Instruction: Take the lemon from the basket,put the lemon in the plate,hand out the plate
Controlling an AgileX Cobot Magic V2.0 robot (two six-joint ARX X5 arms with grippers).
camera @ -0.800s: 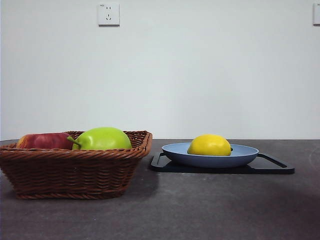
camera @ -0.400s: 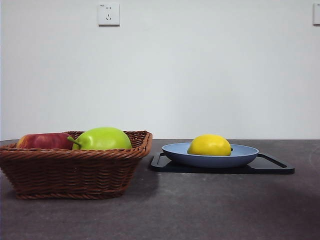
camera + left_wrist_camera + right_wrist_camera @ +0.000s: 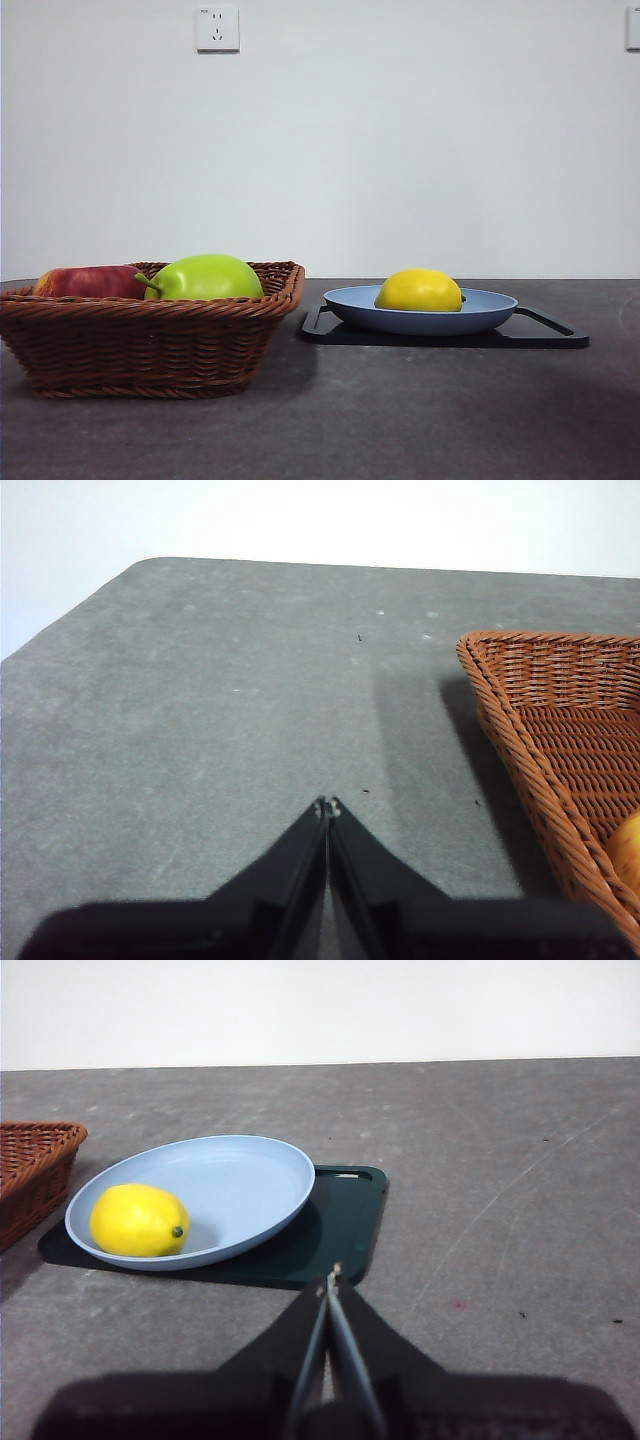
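Observation:
The yellow lemon (image 3: pixel 418 290) lies in the light blue plate (image 3: pixel 490 310), which rests on a flat black tray (image 3: pixel 555 335). In the right wrist view the lemon (image 3: pixel 138 1220) sits at one side of the plate (image 3: pixel 240 1185). The brown wicker basket (image 3: pixel 150 345) stands to the left of the tray; a corner of it (image 3: pixel 560 730) shows in the left wrist view. My right gripper (image 3: pixel 330 1278) is shut and empty, hanging above the table short of the tray. My left gripper (image 3: pixel 327 805) is shut and empty over bare table beside the basket. Neither arm shows in the front view.
A yellow-green stemmed fruit (image 3: pixel 205 277) and a red apple (image 3: pixel 88 282) lie in the basket. A wall with a socket (image 3: pixel 217 28) stands behind the dark grey table (image 3: pixel 400 420). The table's corner edge (image 3: pixel 90 590) shows in the left wrist view.

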